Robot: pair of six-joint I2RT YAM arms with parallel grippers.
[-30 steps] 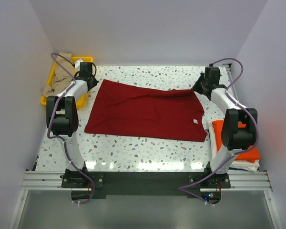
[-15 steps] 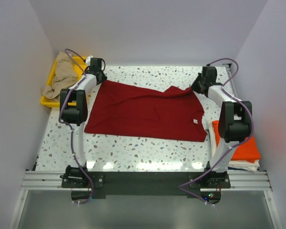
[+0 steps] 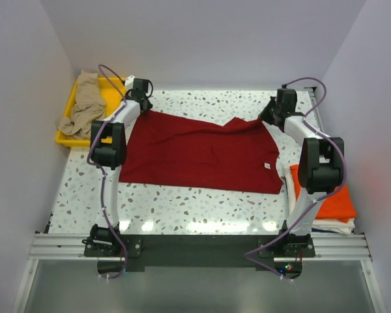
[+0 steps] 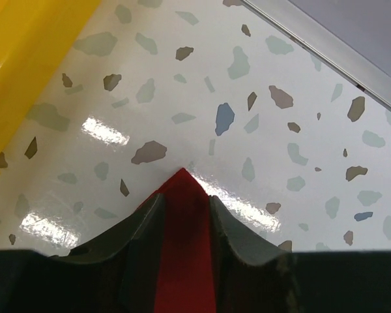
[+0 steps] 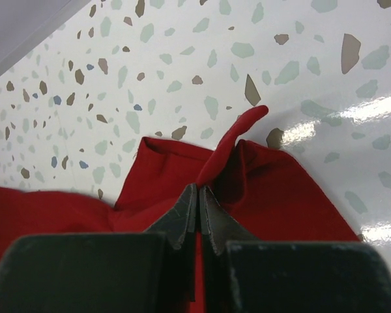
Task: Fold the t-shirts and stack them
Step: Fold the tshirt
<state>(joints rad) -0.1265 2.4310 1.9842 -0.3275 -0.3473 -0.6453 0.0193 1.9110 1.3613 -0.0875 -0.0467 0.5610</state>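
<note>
Dark red t-shirt (image 3: pixel 195 153) lies spread flat over the middle of the table (image 3: pixel 202 202), reaching from near the far left corner across towards the right edge. Its far right corner is gathered into a small raised fold. The right gripper (image 5: pixel 199 195) pinches that fold, its fingers pressed together on the cloth, and a short tongue of red sticks up past their tips. At the shirt's far left corner the left gripper (image 4: pixel 184 202) has its fingers spread, and the pointed tip of the cloth lies on the table in the gap between them.

Near the table's right edge, at the near corner, a folded orange t-shirt (image 3: pixel 335 202) sits on top of a white t-shirt (image 3: pixel 332 227), both partly hidden behind the right arm. At the far left corner a yellow tray (image 3: pixel 64 139) holds a crumpled tan-beige t-shirt (image 3: pixel 85 104), which hangs over the tray's rim.
</note>
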